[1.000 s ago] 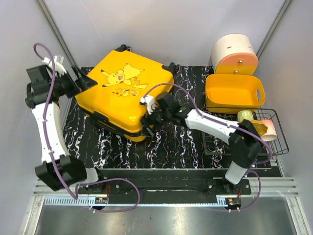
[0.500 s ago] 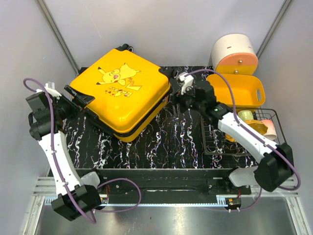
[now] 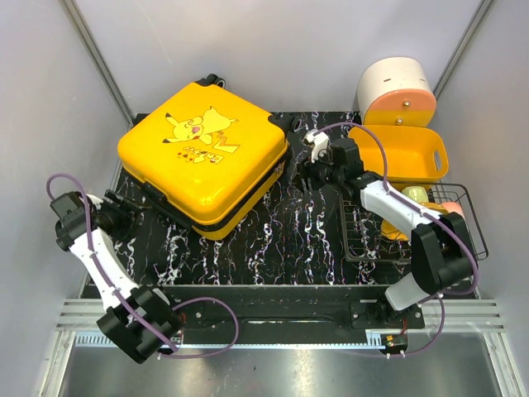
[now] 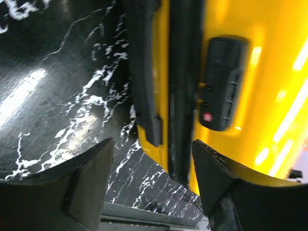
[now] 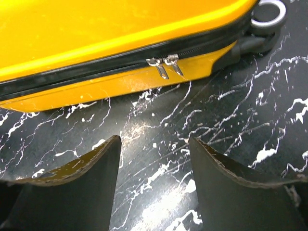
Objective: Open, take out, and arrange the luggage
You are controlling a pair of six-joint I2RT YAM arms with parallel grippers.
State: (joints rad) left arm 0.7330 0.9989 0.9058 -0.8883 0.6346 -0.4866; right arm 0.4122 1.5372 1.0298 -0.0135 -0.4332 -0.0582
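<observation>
The luggage [image 3: 198, 157] is a glossy yellow hard-shell suitcase with a cartoon print. It lies flat and closed on the black marbled mat [image 3: 281, 240]. My left gripper [image 3: 126, 212] is open and empty, low at the suitcase's front-left side. The left wrist view shows the yellow shell [image 4: 269, 96], a black side handle [image 4: 144, 72] and a black lock [image 4: 221, 84] just beyond the gripper [image 4: 151, 144]. My right gripper [image 3: 304, 165] is open and empty at the suitcase's right side. In the right wrist view the gripper [image 5: 154, 139] faces two silver zipper pulls [image 5: 164, 65] and a wheel [image 5: 265, 13].
A smaller yellow basket [image 3: 397, 155] stands at the back right, with a white and orange round container [image 3: 397, 91] behind it. A black wire rack [image 3: 471, 225] holding cups sits at the right edge. Grey walls close in both sides.
The suitcase has turned a little. My right gripper moved from its front corner to its right side. My left gripper dropped from the back left to the front-left side.
</observation>
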